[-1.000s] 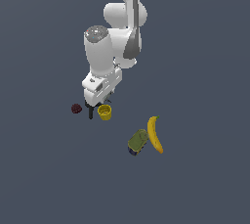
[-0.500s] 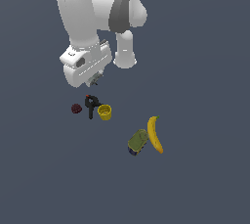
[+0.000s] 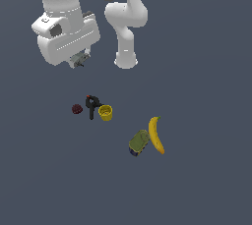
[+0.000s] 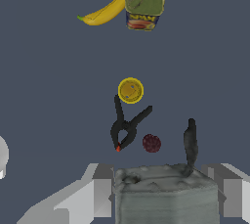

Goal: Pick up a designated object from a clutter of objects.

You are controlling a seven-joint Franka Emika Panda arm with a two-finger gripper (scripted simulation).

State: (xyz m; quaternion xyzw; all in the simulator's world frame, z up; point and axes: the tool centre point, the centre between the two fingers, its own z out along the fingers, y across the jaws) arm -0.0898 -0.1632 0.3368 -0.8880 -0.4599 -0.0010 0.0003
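Pinching the small grey-blue block (image 3: 79, 60) between my fingers, my pincer (image 3: 78, 62) hangs high above the dark floor (image 3: 197, 184); in the wrist view that block (image 4: 166, 196) fills the space between my two pale fingers (image 4: 90, 193), its mottled grey-green face pressed against both of them; the rest of the clutter lies well below me on the floor. Nearest beneath is the black clamp (image 3: 92, 105), its handles splayed, with a red tip showing; the dark red berry (image 3: 77, 109) sits just beside it toward the exterior view's left, apart from it; the yellow cup (image 3: 105, 112) stands upright touching the clamp on the other side, its mouth open to my wrist camera (image 4: 130, 90). Farther off, toward the exterior view's right, the olive-green can (image 3: 139, 142) stands upright; the yellow banana (image 3: 156, 134) lies right alongside it, the two looking in contact.
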